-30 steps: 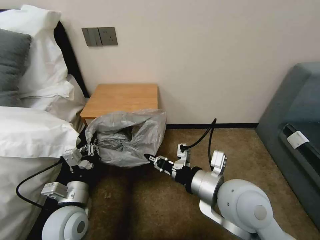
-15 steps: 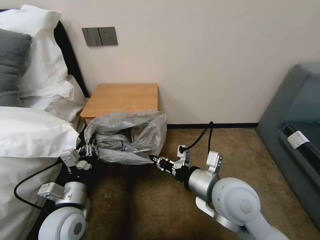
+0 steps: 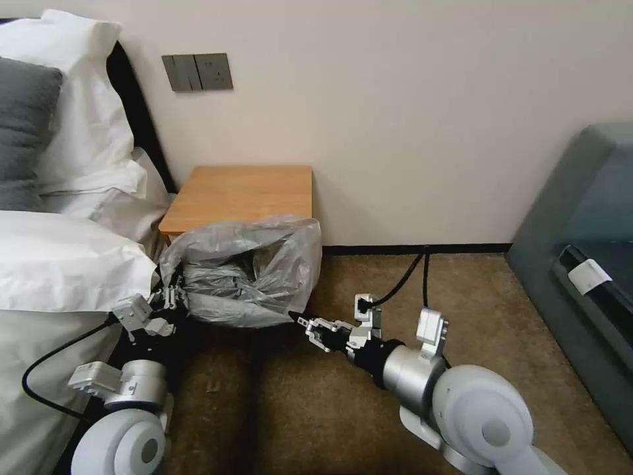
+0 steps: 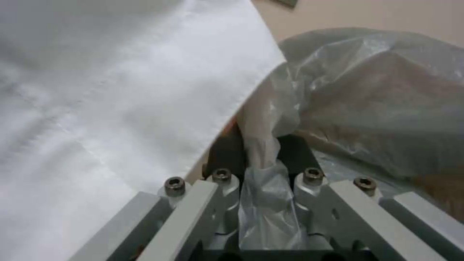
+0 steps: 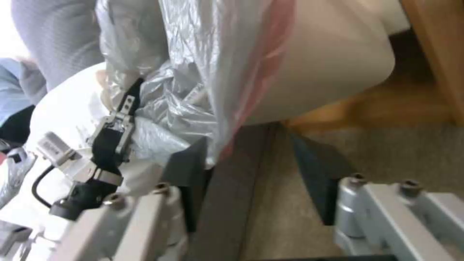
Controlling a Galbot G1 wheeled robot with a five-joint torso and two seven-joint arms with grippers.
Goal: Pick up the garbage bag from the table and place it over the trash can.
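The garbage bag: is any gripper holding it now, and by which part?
The left gripper is shut on the garbage bag, pinching a bunched fold of its rim on the bed side. The right gripper is open at the opposite, pink-edged side, holding nothing.

Both arms: pale grey-white rounded shells, brushed silver wrist cylinders, black collars. Black cables loop from each wrist, away from the garbage bag [image 3: 244, 274]. Left gripper [image 3: 173, 298] and right gripper [image 3: 298, 320]: silver links, dark hex screws, black fingertips. Small white boxes flank the wrists.
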